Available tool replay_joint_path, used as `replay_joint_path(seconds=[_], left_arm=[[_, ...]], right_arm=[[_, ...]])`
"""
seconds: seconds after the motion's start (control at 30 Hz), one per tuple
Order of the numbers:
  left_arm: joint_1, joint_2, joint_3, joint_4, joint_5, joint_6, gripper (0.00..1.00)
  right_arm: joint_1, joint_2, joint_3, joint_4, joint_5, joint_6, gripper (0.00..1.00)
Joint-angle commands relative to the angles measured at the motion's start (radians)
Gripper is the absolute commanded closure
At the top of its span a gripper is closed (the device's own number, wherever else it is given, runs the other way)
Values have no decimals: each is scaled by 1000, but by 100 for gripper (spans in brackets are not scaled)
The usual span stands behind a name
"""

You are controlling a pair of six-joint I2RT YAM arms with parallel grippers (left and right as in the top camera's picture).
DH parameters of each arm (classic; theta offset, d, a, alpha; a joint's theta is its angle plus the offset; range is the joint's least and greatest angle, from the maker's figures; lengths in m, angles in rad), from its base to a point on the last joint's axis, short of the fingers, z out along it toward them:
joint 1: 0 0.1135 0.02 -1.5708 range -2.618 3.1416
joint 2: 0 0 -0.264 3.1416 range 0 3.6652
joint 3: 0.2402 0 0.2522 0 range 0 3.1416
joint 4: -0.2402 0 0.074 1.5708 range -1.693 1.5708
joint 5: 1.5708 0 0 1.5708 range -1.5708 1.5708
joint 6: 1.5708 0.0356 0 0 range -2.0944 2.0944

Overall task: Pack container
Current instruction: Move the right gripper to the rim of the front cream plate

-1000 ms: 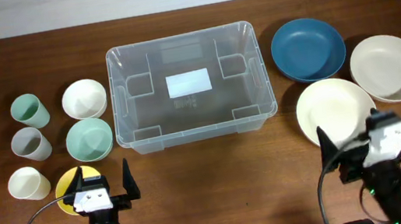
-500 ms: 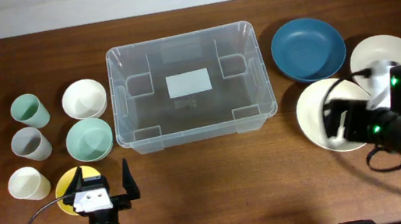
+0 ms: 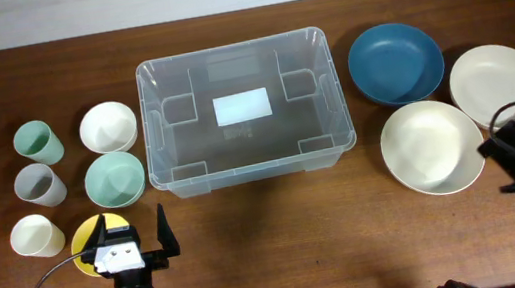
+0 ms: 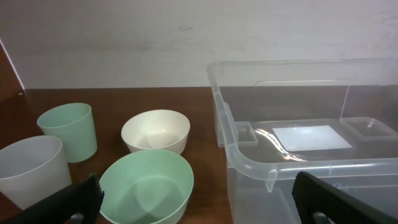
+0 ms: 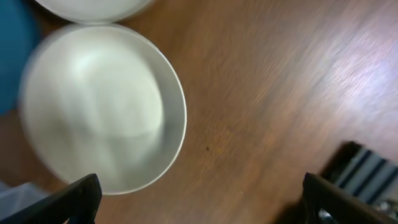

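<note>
Clear container at centre of wooden counter, upright, open side up, white label visible on base.

Left of container, two columns:
- white bowl behind, mint bowl in front, both just beside container's left wall
- further left: mint cup, grey cup, cream cup, back to front
- yellow plate at front, beside cream cup, partly hidden under left arm

Right of container:
- dark blue bowl near its back right corner
- far cream bowl towards right edge
- near cream bowl in front of the blue one, rims close or touching, hard to tell which

Left end effector raised at front left, wide apart, nothing between the fingers, pointing at mint bowl and container; over the yellow plate's edge.

Right end effector at far right, spread wide, gripping nothing, just beside near cream bowl. Right wrist view blurred: near cream bowl upper left, bare wood under the fingers.
</note>
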Motion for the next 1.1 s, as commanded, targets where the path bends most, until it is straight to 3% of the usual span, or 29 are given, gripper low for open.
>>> replay_joint_path(seconds=[0.0, 0.23, 0.63, 0.77, 0.97, 1.07], left_arm=[[-4, -5, -3, -4, 0, -7, 1], [-4, -5, -3, -4, 0, -7, 0], [-4, -5, -3, -5, 0, -7, 0], [-4, -5, -3, -5, 0, -7, 0], [-4, -5, -3, -4, 0, -7, 0], [-4, -5, -3, -4, 0, -7, 1]], right_arm=[[-8, 37, -117, 87, -97, 15, 1], [-8, 84, -290, 342, -162, 15, 1], [-8, 181, -437, 607, -161, -12, 2], [-7, 241, -442, 659, -162, -27, 21], [-7, 318, -442, 694, -162, -27, 26], [-7, 335, -442, 698, -161, -26, 39]])
